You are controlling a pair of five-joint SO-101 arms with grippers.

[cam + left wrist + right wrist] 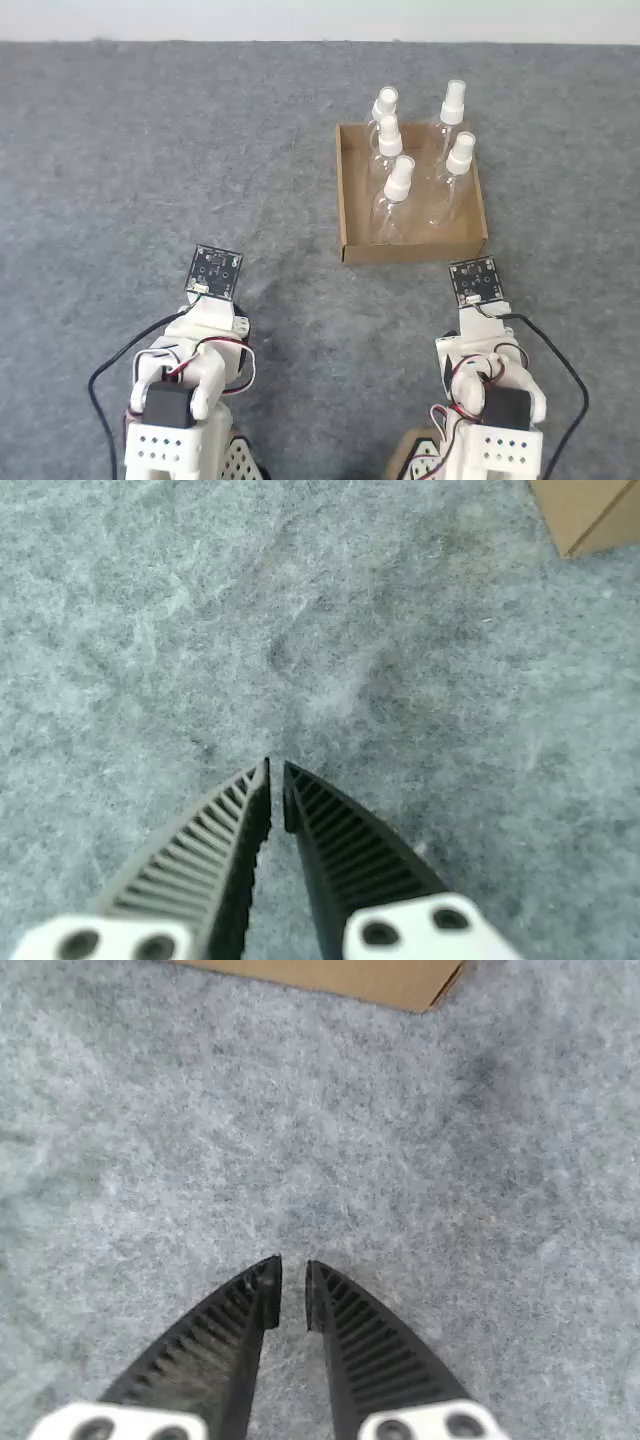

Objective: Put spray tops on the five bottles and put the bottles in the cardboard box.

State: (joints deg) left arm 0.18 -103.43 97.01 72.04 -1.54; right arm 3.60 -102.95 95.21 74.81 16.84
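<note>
Cardboard box [345, 200]: open-topped; on the grey mat [150, 150], toward its far right.
Bottles [385, 215]: five, clear, upright inside the cardboard box, close together; each has a white spray top [399, 178] on it.
Left gripper [277, 772]: fingers closed together, holding nothing; over bare mat, well apart from the box.
Right gripper [293, 1278]: fingers drawn almost together, nothing between them; over the mat, near the box's front wall.

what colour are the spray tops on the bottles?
White spray tops, on clear bottles. Clearest in the high view.
</note>
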